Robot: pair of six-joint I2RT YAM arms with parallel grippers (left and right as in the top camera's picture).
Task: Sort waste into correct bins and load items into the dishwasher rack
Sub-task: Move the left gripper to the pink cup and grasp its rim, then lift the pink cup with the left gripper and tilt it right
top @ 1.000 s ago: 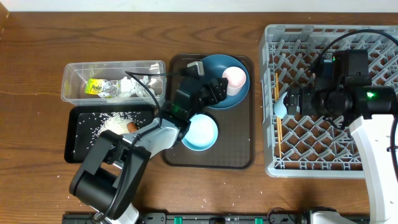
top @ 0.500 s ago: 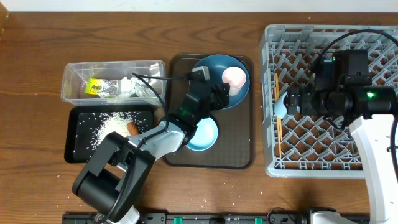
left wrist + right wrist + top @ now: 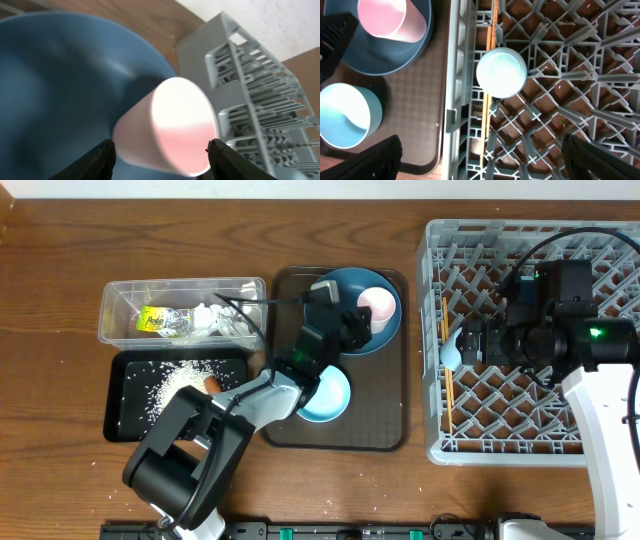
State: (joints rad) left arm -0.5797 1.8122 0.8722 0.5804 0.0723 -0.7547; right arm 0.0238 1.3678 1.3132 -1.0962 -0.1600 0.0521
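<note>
The pinkish-white cup point(image 3: 376, 307) lies on its side in the dark-blue dish point(image 3: 345, 283), on the brown serving tray. In the left wrist view the cup point(image 3: 172, 122) sits between my left gripper's point(image 3: 161, 152) open jaws, over the dish point(image 3: 55, 85). From above, my left gripper point(image 3: 352, 322) is at the cup's left. The pale-blue bowl point(image 3: 322, 395) stands just below. The light-blue cup point(image 3: 450, 353) sits in the grey dishwasher rack point(image 3: 530, 415). My right gripper point(image 3: 480, 165) hangs open and empty over the rack point(image 3: 570, 105), near that cup point(image 3: 501, 71).
The clear tub point(image 3: 120, 305) holds wrappers point(image 3: 160, 322) and tissue point(image 3: 215, 318). The black tray point(image 3: 125, 415) holds rice point(image 3: 172, 378) and the carrot point(image 3: 211, 383). Wooden sticks point(image 3: 447, 385) lie in the rack's left edge. The brown serving tray point(image 3: 385, 425) lies between bins and rack.
My left gripper has moved up and to the right over the dark-blue dish, closing in on the pinkish-white cup. The right arm has not moved.
</note>
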